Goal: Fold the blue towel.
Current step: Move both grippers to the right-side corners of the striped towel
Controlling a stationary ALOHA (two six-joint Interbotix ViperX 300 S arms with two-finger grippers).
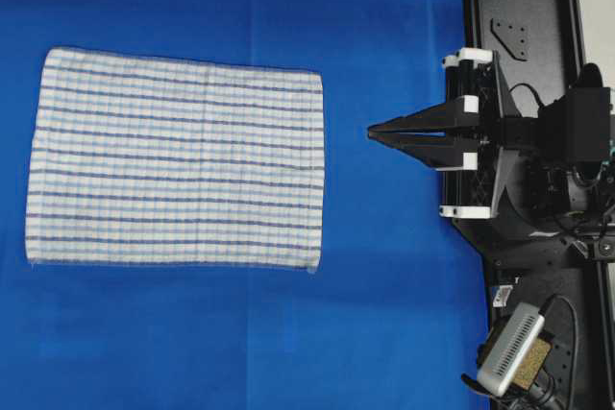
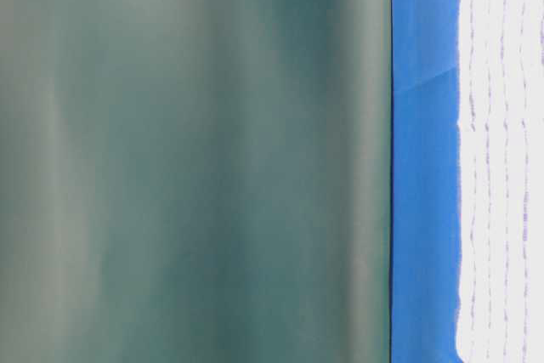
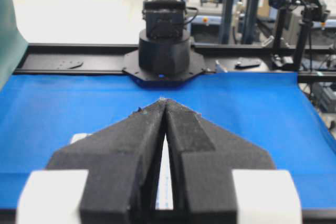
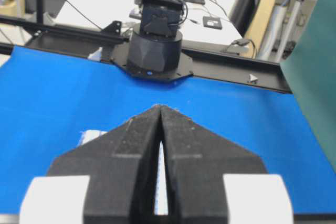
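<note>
No readable writing anywhere. You have one blue towel (image 1: 176, 157) lying flat on the blue cover (image 1: 384, 314), left of the right gripper (image 1: 371, 131); both grippers, left gripper (image 3: 164, 101) included, are closed and empty.

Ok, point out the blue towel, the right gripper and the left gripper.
blue towel (image 1: 176, 158), overhead view, middle of the flat checked cloth.
right gripper (image 1: 373, 131), overhead view, the closed fingertips.
left gripper (image 3: 164, 101), left wrist view, the closed fingertips.

Blue towel (image 1: 176, 158) white, dark- and light-blue check — table covering (image 1: 384, 314) solid blue.
</note>
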